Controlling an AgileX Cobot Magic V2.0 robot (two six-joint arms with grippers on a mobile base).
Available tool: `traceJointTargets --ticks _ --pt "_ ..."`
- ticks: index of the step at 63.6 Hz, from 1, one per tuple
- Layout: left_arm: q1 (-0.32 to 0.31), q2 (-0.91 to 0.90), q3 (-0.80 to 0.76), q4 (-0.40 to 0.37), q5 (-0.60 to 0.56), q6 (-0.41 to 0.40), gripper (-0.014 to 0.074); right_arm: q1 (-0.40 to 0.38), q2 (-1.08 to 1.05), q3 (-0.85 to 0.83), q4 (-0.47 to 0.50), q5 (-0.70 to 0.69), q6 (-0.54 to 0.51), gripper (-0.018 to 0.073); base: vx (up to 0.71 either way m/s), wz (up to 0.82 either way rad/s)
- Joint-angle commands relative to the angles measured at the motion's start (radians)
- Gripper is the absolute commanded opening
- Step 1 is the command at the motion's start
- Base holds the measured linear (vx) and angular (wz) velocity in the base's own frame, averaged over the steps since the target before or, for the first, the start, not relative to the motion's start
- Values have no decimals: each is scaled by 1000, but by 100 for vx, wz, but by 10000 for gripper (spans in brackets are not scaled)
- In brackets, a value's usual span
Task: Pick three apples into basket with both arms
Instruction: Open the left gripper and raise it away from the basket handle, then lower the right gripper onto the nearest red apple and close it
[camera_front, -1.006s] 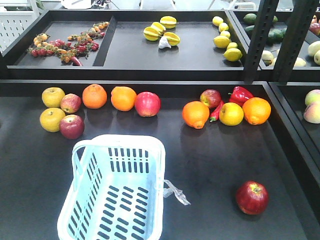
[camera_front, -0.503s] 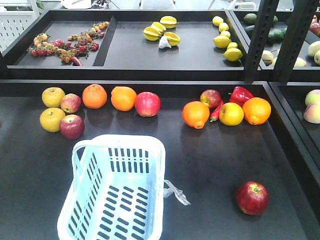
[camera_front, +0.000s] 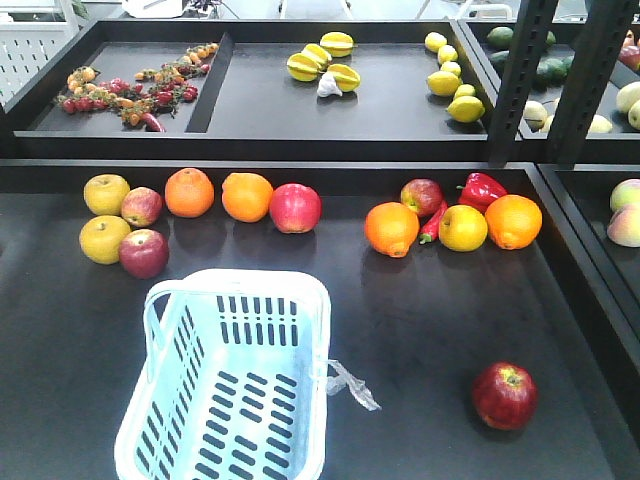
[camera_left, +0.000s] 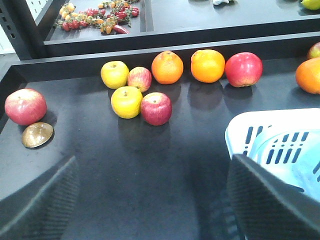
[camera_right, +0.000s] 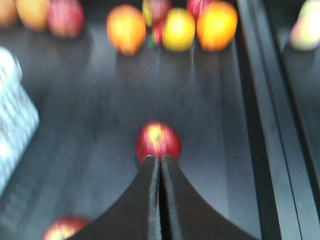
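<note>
Plainly, with the right gripper (camera_right: 160, 160) apparently pinched closed in its blurred view, just short of the apple (camera_right: 158, 141) at frame centre, you needed to spread it before advancing; your left gripper (camera_left: 152, 167) gaped wide near the basket (camera_left: 260, 122) at lower right of its view.

A round orange citrus fruit (camera_front: 189, 192) is sitting just beside a second orange (camera_front: 247, 197) on the black tabletop (camera_front: 420, 310). A glossy red pepper (camera_front: 481, 188) is lying behind a round yellow fruit (camera_front: 462, 228).
</note>
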Motion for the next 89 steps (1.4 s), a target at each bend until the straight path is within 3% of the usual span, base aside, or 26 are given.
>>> traceJointTargets --ticks 1,14,33,46,68,75,89 --pt "-1 3 -24 8 -61 -9 587 -1 98 -60 -5 -26 -23 -9 0 0" --pt "-1 3 -24 8 -61 -9 587 -1 221 -65 -1 -18 -23 -9 0 0" --pt "-1 3 -24 8 -61 -9 587 -1 242 -64 -1 80 -69 29 0 0" --pt "-1 3 -24 8 -61 -9 587 -1 242 -64 -5 151 -87 185 0 0" --pt "-1 3 -24 8 -61 -9 587 -1 242 -64 -5 151 -86 631 0 0" --pt "-1 3 -24 8 -61 -9 587 -1 242 -64 -5 157 -86 685 0 0" --pt "-1 3 -24 8 -61 -9 587 -1 242 -64 -6 166 -101 669 0 0"
